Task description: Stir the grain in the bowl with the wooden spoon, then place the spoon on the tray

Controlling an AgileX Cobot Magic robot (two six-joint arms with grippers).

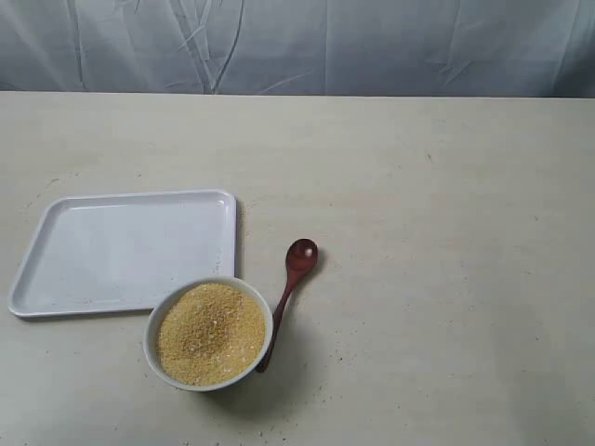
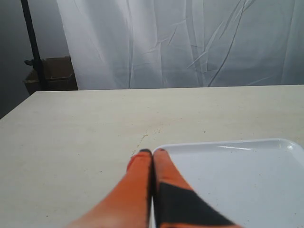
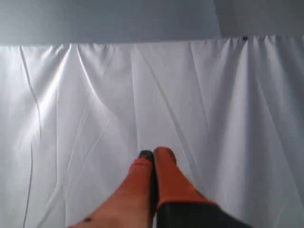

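Observation:
The white bowl [image 1: 152, 336] stands near the table's front, heaped with golden grain [image 1: 211, 334]. Just right of it lies the dark wooden spoon [image 1: 290, 288], its round end pointing away and its handle tip against the bowl's side. Behind the bowl, to the left, lies the flat white tray [image 1: 125, 251], which also shows in the left wrist view as the tray [image 2: 237, 175]. My left gripper [image 2: 152, 153] is shut and empty, with the tray ahead and to its right. My right gripper [image 3: 153, 154] is shut and empty, facing the white curtain. Neither gripper shows in the exterior view.
A pale tabletop [image 1: 446, 242] stretches right of the spoon. A white curtain [image 1: 297, 46] hangs behind the table. Off the table's far side, a cardboard box [image 2: 52, 75] and a black stand pole [image 2: 33, 45] appear in the left wrist view.

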